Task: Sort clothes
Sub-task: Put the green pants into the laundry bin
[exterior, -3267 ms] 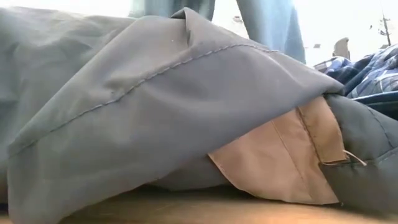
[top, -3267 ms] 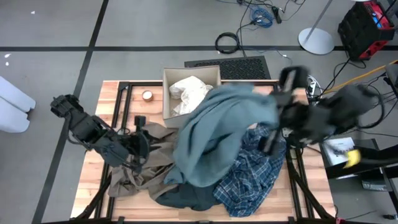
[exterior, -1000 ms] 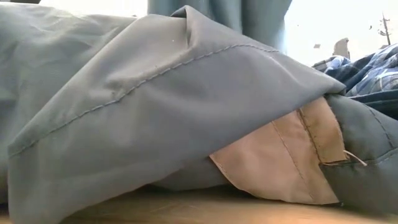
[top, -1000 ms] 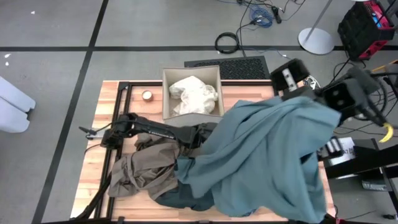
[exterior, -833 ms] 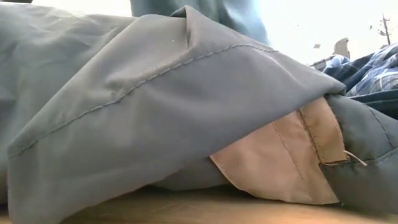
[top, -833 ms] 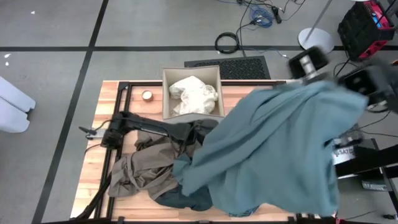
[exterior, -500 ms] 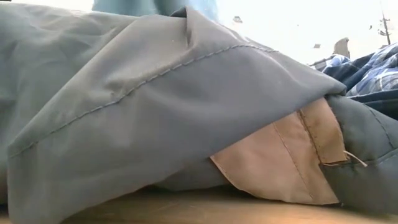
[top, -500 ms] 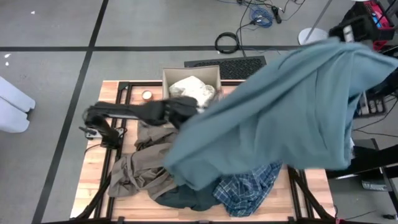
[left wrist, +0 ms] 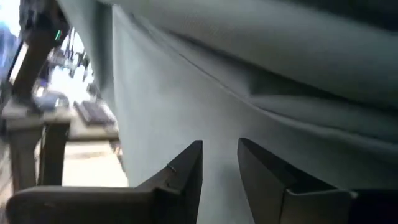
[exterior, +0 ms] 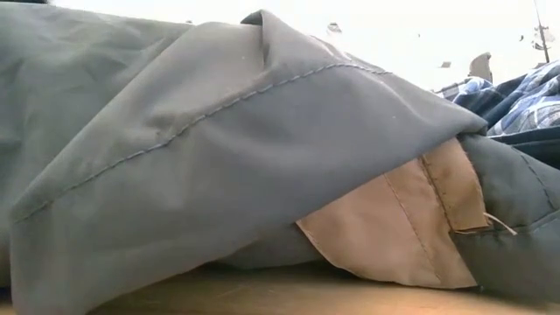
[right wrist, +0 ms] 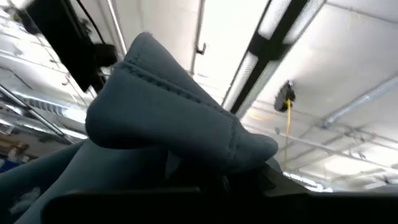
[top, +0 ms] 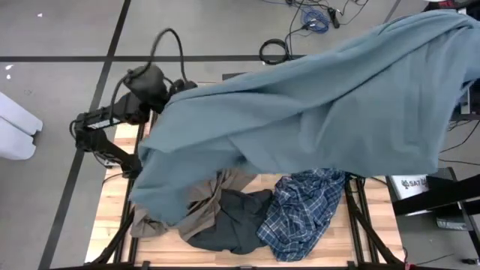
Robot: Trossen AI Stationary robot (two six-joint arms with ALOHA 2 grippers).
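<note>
You have the large teal-grey fabric shirt [top: 315, 105] lifted high and stretched wide between both arms, so it hangs over the back half of the wooden slatted table [top: 105, 217]. The right gripper [right wrist: 217, 177] is pressed together on a folded seam of that shirt, pointing up at the ceiling. The left gripper [left wrist: 219, 165] sits at the sheet's other end with its dark fingers [left wrist: 186, 174] only slightly apart; in the left wrist view cloth fills the space behind them, yet you cannot tell whether any is actually pinched.

Expect this shirt to be light, limp and baggy: it will sag in the middle and drag on the pile, so take it by hems or seams, where the doubled cloth gives a firmer bite.

Below it, the crumpled blue plaid shirt [top: 300, 210], the dark slate garment [top: 232, 225] and the tan-brown garment [top: 202, 206] lie touching at the front edge. The spread shirt hides everything on the table's back half, and the right arm is covered too. The low view is blocked by grey cloth with a tan patch.
</note>
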